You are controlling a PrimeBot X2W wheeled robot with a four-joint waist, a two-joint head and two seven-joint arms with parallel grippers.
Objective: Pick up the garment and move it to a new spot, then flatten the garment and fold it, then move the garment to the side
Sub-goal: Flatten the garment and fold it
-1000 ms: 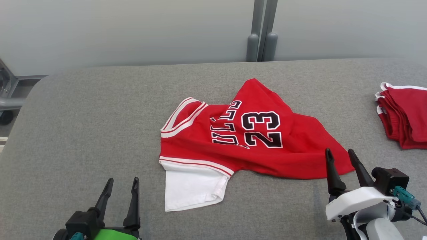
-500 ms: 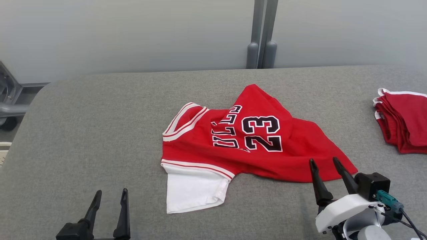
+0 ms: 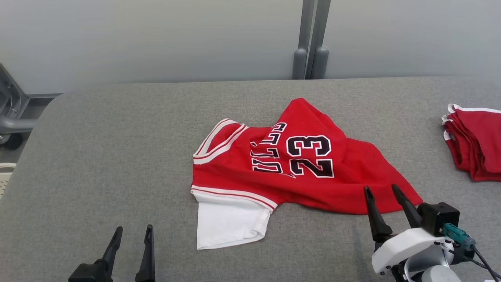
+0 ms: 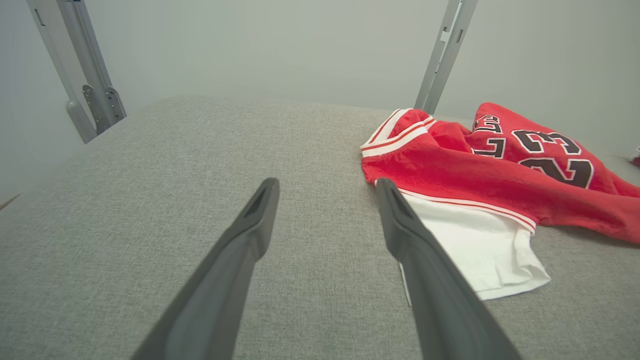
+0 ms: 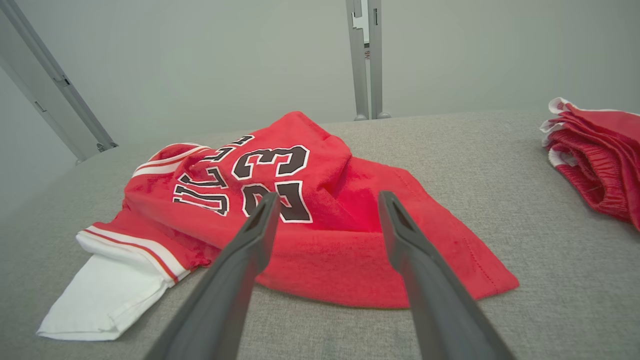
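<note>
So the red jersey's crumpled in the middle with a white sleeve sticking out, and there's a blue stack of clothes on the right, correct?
No: the stack on the right is red, not blue; the head view shows it. The jersey is crumpled in the middle with a white sleeve sticking out.

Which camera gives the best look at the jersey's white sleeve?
Head view: the white sleeve lies whole and unobstructed, seen from above. In the left wrist view the left gripper hides part of the white sleeve. The right wrist view shows the white sleeve whole but foreshortened.
</note>
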